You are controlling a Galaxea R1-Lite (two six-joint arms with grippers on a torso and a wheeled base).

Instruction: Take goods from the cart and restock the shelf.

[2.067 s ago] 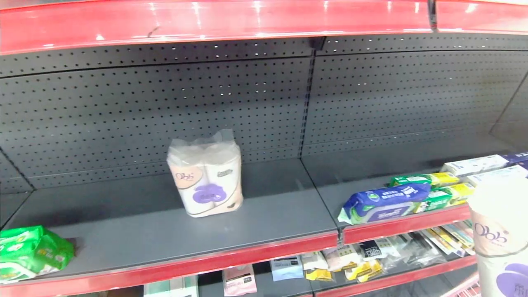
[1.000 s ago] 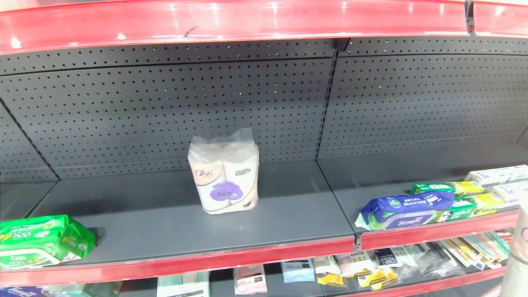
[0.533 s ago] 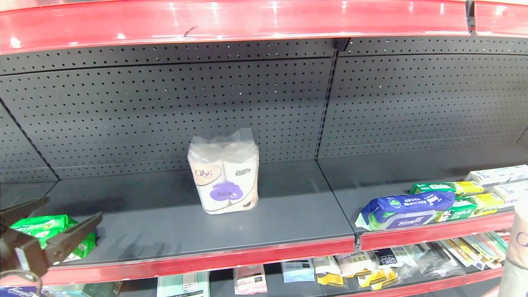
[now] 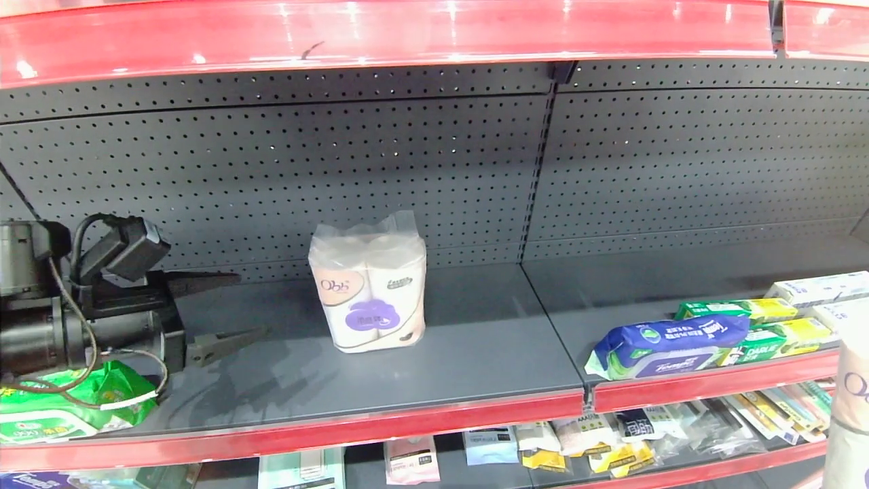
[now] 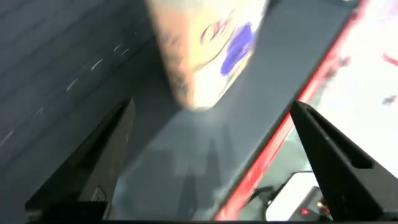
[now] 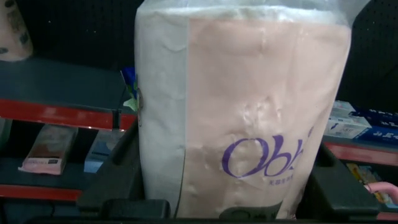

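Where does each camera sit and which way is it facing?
Head view: on the head, looking forward-down at the shelf; open left gripper shows.
Left wrist view: left wrist, looking past that gripper at the shelved pack.
Right wrist view: right wrist, facing the second pack clamped in the right gripper.
Shared: head and left wrist views show the shelved pack.

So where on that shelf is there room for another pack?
Widest bare patch: right of the roll pack, up to the blue wipes, and behind them. Left of the pack, open jaws hover. Crowded: the boxes at the right front.
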